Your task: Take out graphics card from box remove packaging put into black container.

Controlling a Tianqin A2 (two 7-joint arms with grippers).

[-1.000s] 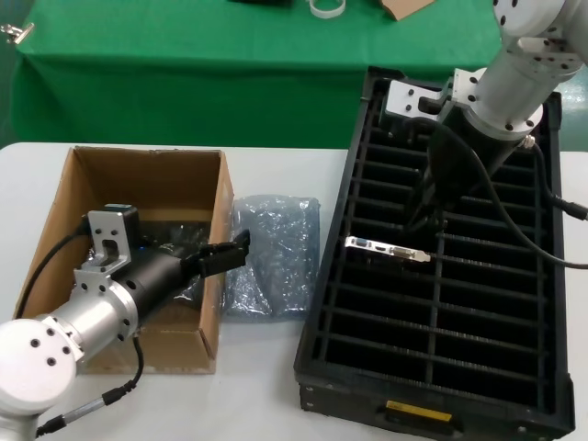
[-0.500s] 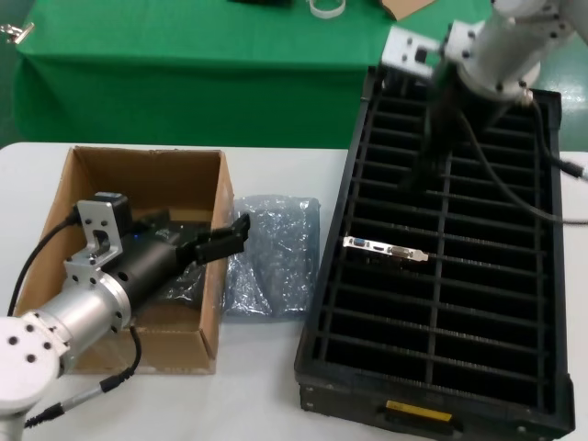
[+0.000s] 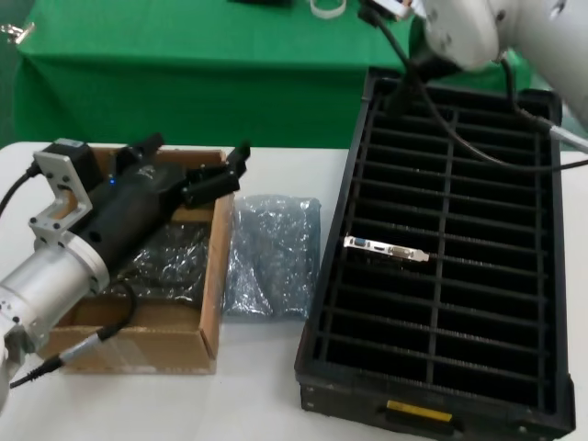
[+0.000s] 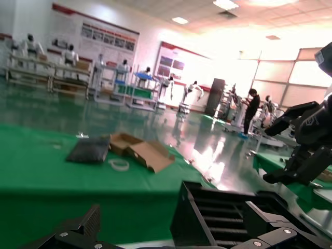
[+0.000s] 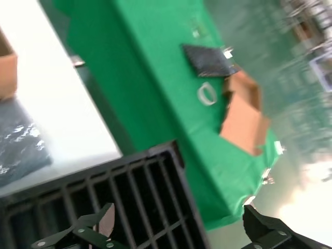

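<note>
The graphics card [image 3: 386,248] stands in a slot of the black container [image 3: 322,303], its silver bracket with blue and white ports facing up. The empty packaging [image 3: 271,253] lies on the white table between the box [image 3: 213,276] and the container. My left gripper [image 3: 197,161] is open and empty, raised above the box's far right corner; its fingers frame the left wrist view [image 4: 176,236]. My right arm [image 3: 459,32] is lifted above the container's far end. My right gripper [image 5: 181,228] is open and empty over the container's far corner [image 5: 129,192].
Other bagged cards [image 3: 161,257] lie in the box. A green-draped table [image 3: 184,64] stands behind, with cardboard scraps [image 5: 241,122] and a tape ring [image 5: 206,93]. The container's yellow label [image 3: 418,411] faces me. The bag [image 5: 21,145] and the box corner [image 5: 6,72] show in the right wrist view.
My left gripper rose from above the box's right edge and tilted upward. My right arm lifted up and back from the middle of the container. The card stayed in its slot.
</note>
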